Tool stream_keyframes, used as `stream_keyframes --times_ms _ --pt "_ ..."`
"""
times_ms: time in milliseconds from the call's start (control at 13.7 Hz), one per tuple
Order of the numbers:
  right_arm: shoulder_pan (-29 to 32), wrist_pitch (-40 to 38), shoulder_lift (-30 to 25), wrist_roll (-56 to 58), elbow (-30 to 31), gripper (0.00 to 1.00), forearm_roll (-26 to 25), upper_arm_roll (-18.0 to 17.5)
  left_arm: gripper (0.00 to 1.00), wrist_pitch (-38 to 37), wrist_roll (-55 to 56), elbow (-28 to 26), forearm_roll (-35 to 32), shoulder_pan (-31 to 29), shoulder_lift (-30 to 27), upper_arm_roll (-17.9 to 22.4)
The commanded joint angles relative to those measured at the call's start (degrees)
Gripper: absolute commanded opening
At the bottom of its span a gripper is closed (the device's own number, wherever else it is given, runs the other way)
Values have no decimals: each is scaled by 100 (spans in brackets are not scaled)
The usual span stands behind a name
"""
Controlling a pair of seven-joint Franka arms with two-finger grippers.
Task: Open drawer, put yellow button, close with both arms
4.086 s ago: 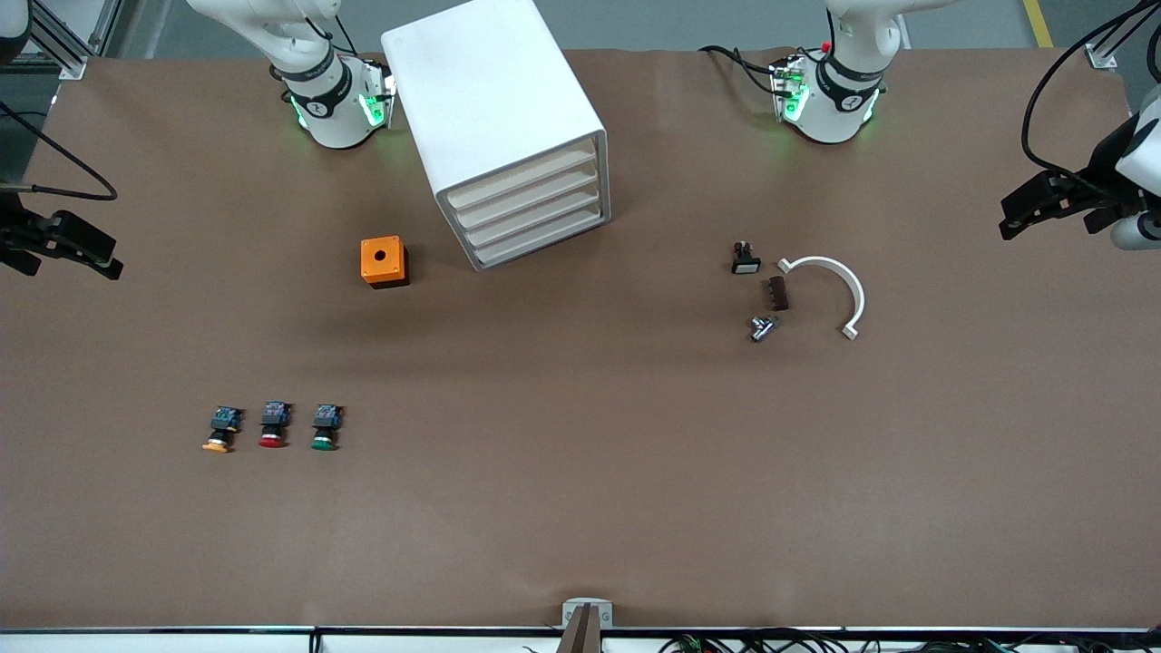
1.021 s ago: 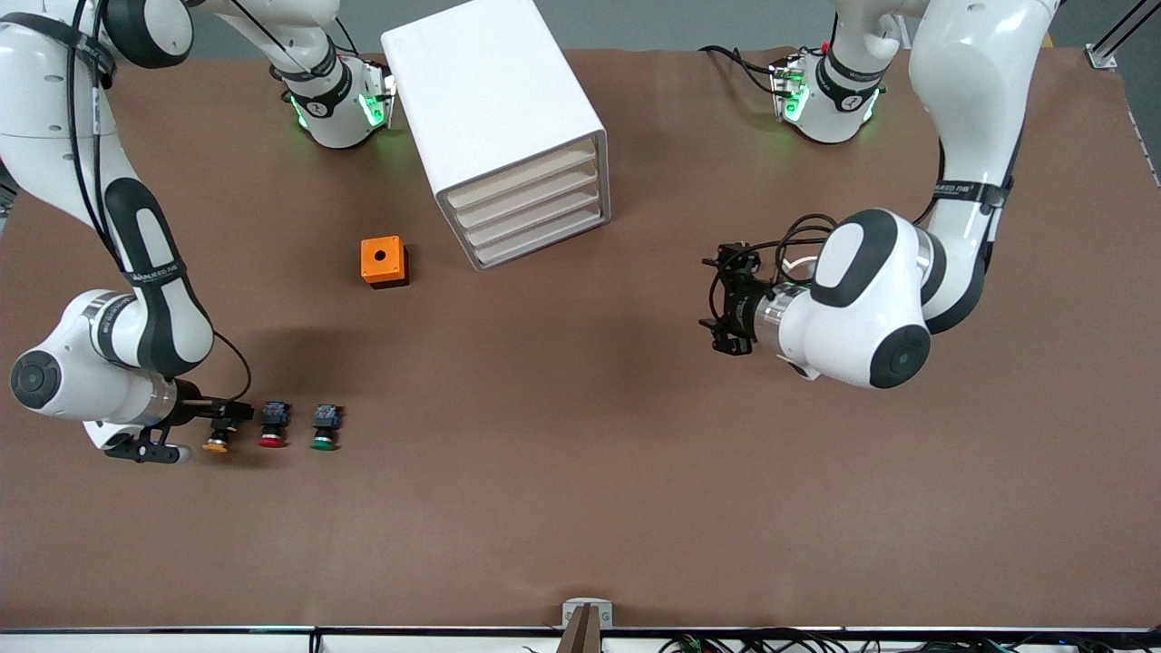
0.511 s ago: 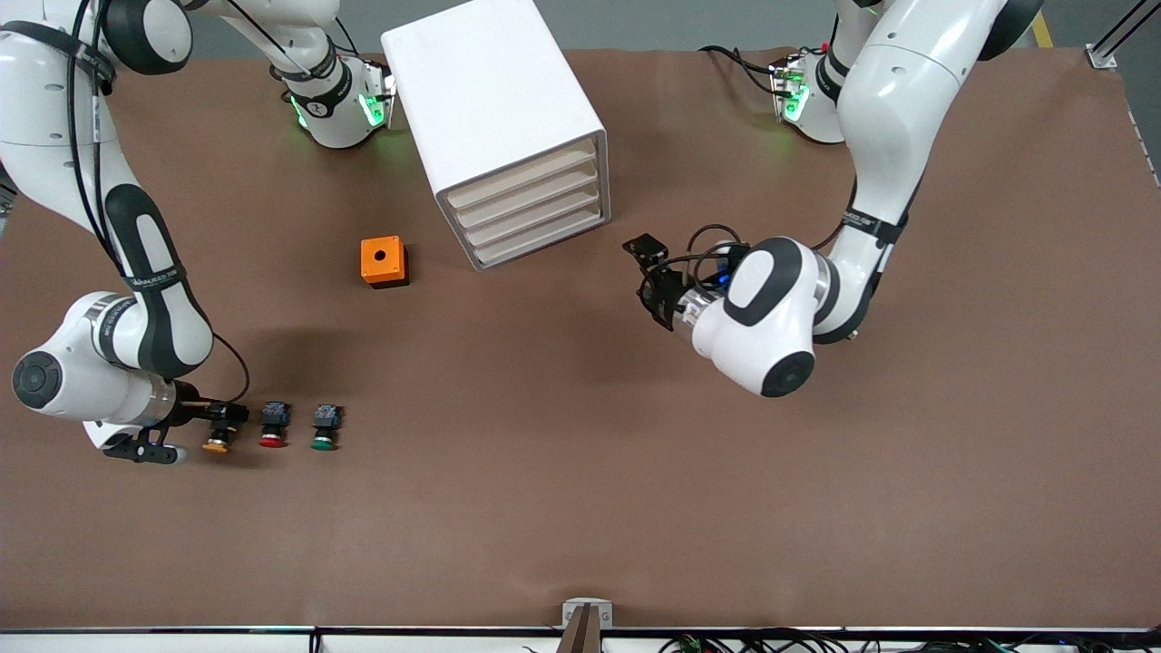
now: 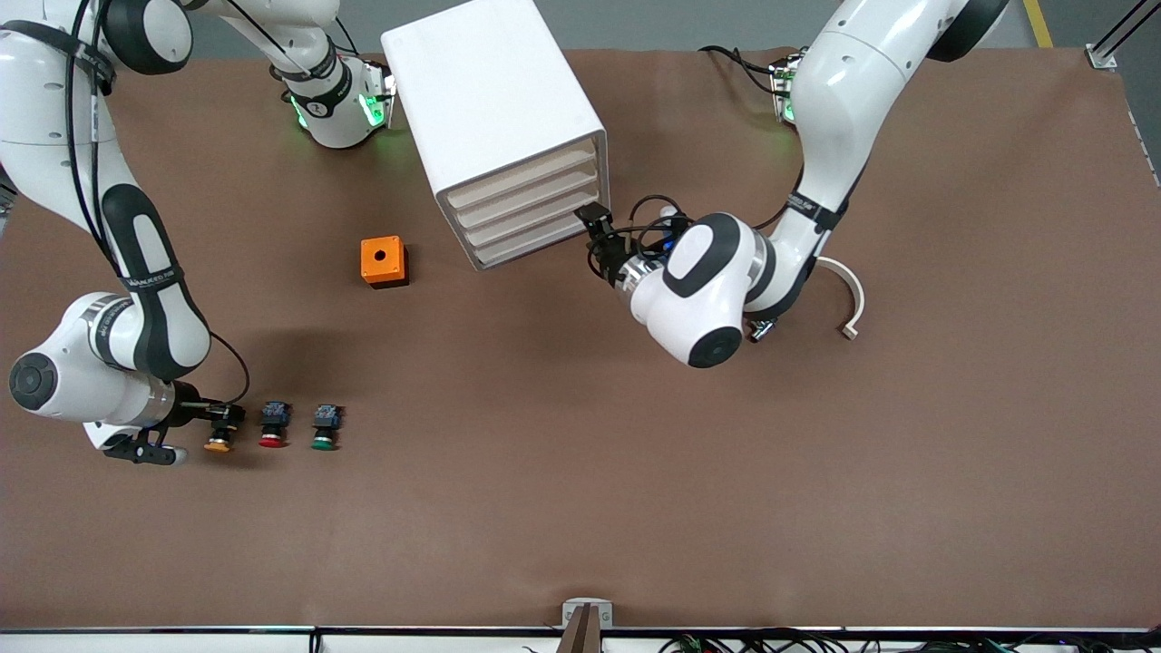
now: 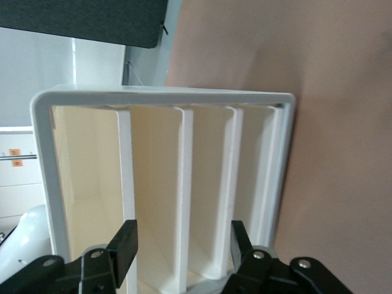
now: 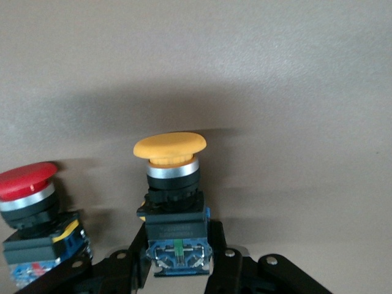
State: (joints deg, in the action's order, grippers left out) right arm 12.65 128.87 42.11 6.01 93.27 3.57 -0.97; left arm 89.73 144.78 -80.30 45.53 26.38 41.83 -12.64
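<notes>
The white cabinet (image 4: 494, 100) stands at the back of the table with all four drawers shut; the drawer (image 4: 521, 174) is the uppermost one. My left gripper (image 4: 594, 222) is open and empty, right at the drawer fronts at the cabinet's corner toward the left arm's end. In the left wrist view its fingers (image 5: 125, 244) straddle the drawer edges, with the drawer (image 5: 86, 184) beside them. The yellow button (image 4: 217, 439) lies on the table toward the right arm's end. My right gripper (image 4: 222, 417) is shut on its black-and-blue body (image 6: 176, 236), the yellow cap (image 6: 169, 147) pointing away from the fingers.
A red button (image 4: 272, 426) and a green button (image 4: 324, 428) lie in a row beside the yellow one; the red one also shows in the right wrist view (image 6: 27, 184). An orange box (image 4: 383, 261) sits beside the cabinet. A white curved piece (image 4: 853, 295) lies by the left arm.
The left arm has swung from the left arm's end of the table to the cabinet's front. The right gripper has come down to the yellow button.
</notes>
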Motion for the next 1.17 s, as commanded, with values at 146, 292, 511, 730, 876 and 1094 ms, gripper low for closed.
stream_keyframes --times_ms 146,292,511,730,876,1094 --pt "-61 -793 -115 119 -467 0 83 -34 68 -35 -220 120 350 455 203 33" --pt "-43 -898 -185 224 -556 0 74 -26 68 -44 -371 120 667 465 203 33" --pt "-43 -1135 -483 304 -564 0 74 -26 67 -79 -336 120 799 438 185 25" --pt "-87 -1319 -791 234 -582 0 118 -34 50 -79 -301 103 1027 640 220 33" --pt "-104 -1521 -958 190 -582 0 144 -34 48 -79 -275 94 1168 763 247 33" --pt "-192 -1679 -1283 -28 -591 0 135 -43 33 -52 -283 68 1178 755 352 42"
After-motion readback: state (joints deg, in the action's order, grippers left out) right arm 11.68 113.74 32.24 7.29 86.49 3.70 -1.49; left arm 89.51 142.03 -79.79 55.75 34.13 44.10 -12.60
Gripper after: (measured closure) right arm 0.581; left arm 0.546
